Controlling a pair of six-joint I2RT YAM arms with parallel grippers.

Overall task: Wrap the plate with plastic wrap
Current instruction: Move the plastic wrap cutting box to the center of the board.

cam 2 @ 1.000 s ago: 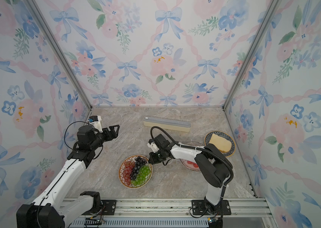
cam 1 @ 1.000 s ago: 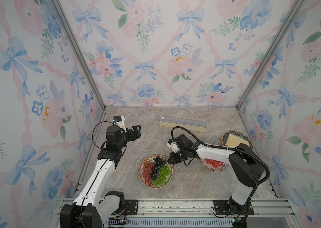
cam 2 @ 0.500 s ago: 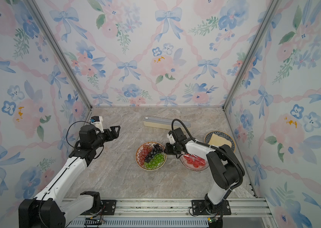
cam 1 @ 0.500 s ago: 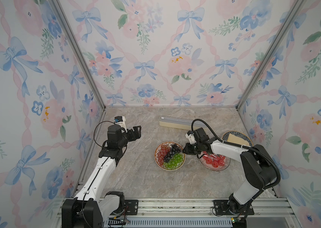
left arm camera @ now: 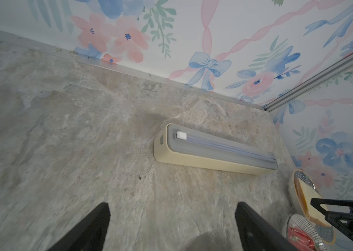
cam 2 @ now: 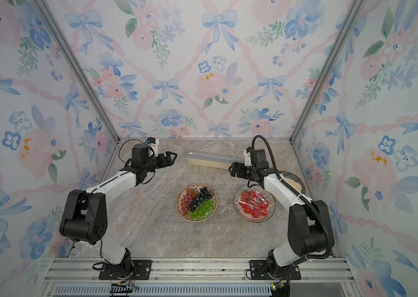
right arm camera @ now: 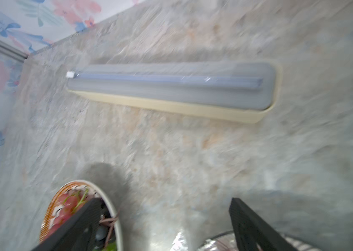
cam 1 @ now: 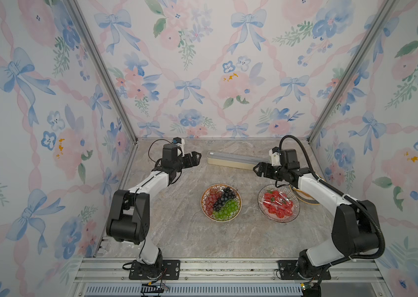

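Observation:
The plate (cam 1: 202,204) with red, dark and green grapes sits mid-table in both top views (cam 2: 177,203), with no film over it. The plastic wrap box (cam 1: 228,159), cream with a grey top and a white slider (left arm camera: 181,135) at its left end, lies at the back (cam 2: 208,159). My right gripper (cam 1: 256,169) hovers open at the box's right end, behind the plate, holding nothing; its wrist view shows the box (right arm camera: 171,87) ahead of the gripper (right arm camera: 165,201) and the plate's rim (right arm camera: 114,208) by one finger. My left gripper (cam 1: 197,158) stands open and empty left of the box (left arm camera: 212,150).
A glass dish (cam 1: 296,208) of strawberries under glossy film stands right of the grape plate. A blue-rimmed plate (cam 2: 292,176) with a pale slice lies behind it, partly under my right arm. Walls close in on three sides.
My right gripper slid the grape plate right and back to mid-table, let go, opened, then drew back toward the box's right end. The left arm moved toward the box and lower.

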